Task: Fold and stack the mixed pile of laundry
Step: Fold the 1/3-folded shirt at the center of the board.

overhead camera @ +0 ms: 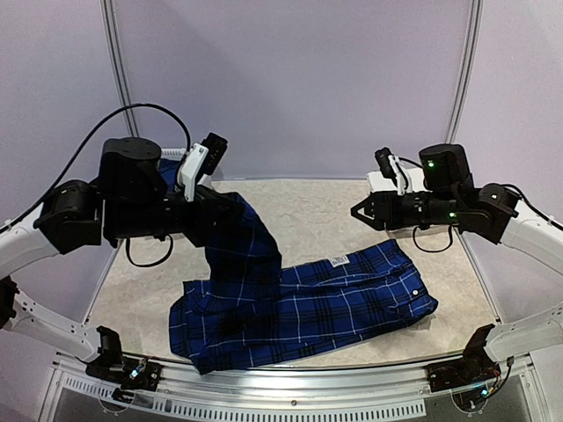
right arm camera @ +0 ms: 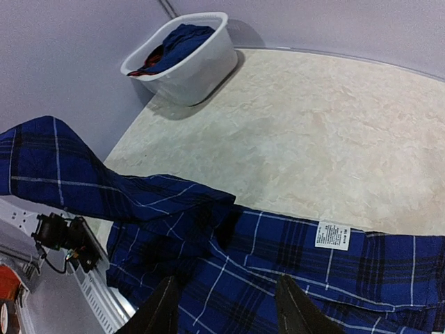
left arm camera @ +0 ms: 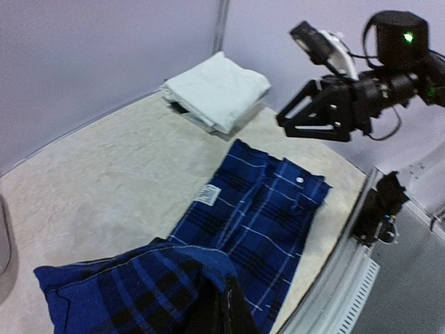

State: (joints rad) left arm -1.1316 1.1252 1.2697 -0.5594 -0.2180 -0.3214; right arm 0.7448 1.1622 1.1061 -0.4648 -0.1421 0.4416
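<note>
Two dark fingers [right arm camera: 161, 312] of the right gripper [right arm camera: 226, 280] stand moderately apart with nothing between them. They hover above the labelled end of a blue plaid cloth garment with thin white lines [overhead camera: 343, 294] and do not touch it. In the top view this gripper hangs over the right half of the pale marbled table [overhead camera: 308, 207], pointing left.

The left gripper [overhead camera: 227, 211] is closed on one end of the plaid garment and holds that end raised above the left half of the table. Its fingertips are buried in the cloth and cannot be seen singly. From the grip the fabric falls in a slanting band to the table surface. The remainder lies spread flat near the front edge, reaching from the left front to right of centre.

A small white rectangular label [right arm camera: 332, 234] shows near the garment's far edge, and a small white button [left arm camera: 300, 180] sits close to its right end. At the far right corner a stack of folded white cloth [left arm camera: 217, 90] rests on the table, apart from the plaid garment. At the far left corner stands an oval white plastic basket [right arm camera: 201, 69]. It contains a solid blue cloth piece [right arm camera: 182, 36] and a bit of red cloth [right arm camera: 144, 69] at its rim.
</note>
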